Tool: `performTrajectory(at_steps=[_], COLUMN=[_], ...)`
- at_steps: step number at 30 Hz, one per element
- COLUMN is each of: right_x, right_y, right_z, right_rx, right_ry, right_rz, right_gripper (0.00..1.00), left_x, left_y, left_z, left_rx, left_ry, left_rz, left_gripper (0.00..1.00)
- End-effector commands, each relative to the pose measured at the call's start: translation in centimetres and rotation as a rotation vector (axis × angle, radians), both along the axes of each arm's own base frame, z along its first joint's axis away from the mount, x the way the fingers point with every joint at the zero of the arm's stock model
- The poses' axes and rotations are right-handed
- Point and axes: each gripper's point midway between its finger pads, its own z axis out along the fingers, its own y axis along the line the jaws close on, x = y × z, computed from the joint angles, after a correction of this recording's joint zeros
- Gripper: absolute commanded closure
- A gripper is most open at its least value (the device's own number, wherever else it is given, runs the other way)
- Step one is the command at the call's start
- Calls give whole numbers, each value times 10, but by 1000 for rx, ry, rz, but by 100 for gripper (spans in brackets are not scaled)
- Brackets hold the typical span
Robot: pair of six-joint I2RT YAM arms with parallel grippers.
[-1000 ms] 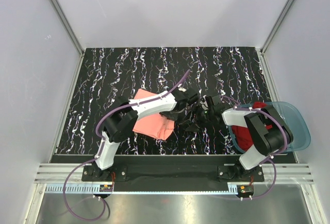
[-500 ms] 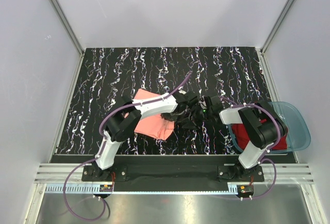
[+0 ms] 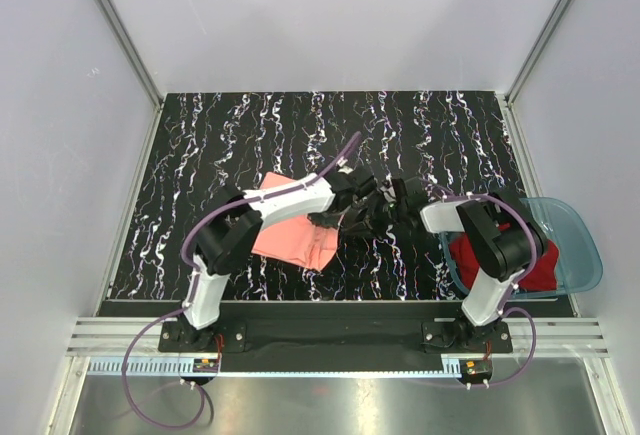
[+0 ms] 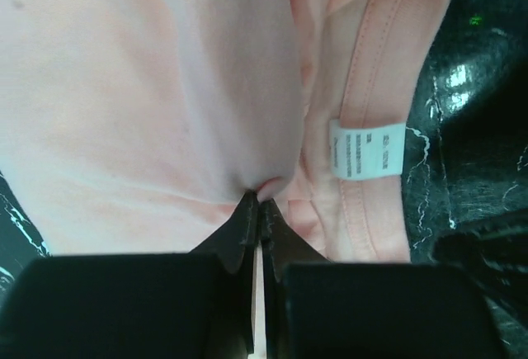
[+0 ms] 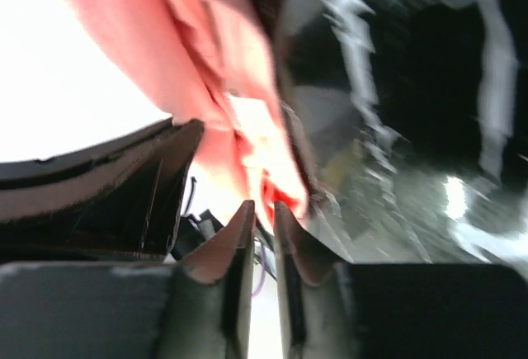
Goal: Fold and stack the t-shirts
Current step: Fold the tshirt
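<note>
The salmon-pink t-shirt (image 3: 285, 235) lies bunched on the black marbled table (image 3: 250, 135), left of centre. In the left wrist view the t-shirt (image 4: 148, 87) fills the frame, its collar and white label (image 4: 367, 150) at the right. My left gripper (image 4: 260, 200) is shut on a small fold of this cloth. From above, the left gripper (image 3: 333, 219) is at the shirt's right edge. Just beside it, my right gripper (image 3: 366, 213) has its jaws almost together, and a hanging edge of the pink t-shirt (image 5: 206, 70) dips between the right gripper (image 5: 262, 206) tips. The dark red t-shirt (image 3: 535, 273) lies in the basin.
A translucent blue plastic basin (image 3: 585, 245) stands at the table's right front edge, partly under the right arm. Both wrists crowd together at the table's middle front. Grey walls and metal frame rails close the table at the back and both sides.
Both grippers have closed, the left fully onto the pink cloth. The two wrists shifted slightly left and back, and the right arm uncovered more of the dark red shirt.
</note>
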Motion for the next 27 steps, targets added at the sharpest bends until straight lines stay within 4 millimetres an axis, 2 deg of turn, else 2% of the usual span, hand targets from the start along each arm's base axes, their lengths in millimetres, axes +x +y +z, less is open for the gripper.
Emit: performTrajectory(at_steps=[1, 3, 6, 12, 14, 20, 27], right_x=[23, 29, 32, 43, 44, 40, 37], right_y=[15, 22, 38, 53, 55, 48, 38], right_z=[23, 25, 25, 10, 6, -26, -43], right_rx=[61, 73, 88, 108, 114, 26, -84], right_ry=[-64, -64, -63, -59, -57, -17, 19], right_rz=[15, 27, 53, 44, 48, 49, 22], right_gripper=[83, 91, 96, 100, 100, 100, 100], left_x=[13, 13, 13, 14, 15, 15, 11], left_y=[-4, -4, -8, -10, -10, -15, -24], left_z=[37, 41, 49, 59, 62, 74, 79], left_rx=[-118, -130, -158, -179, -187, -217, -260], left_ry=[-66, -65, -66, -70, -74, -73, -48], left_rz=[4, 3, 3, 5, 7, 6, 3], left_gripper=[100, 100, 100, 100, 100, 100, 100])
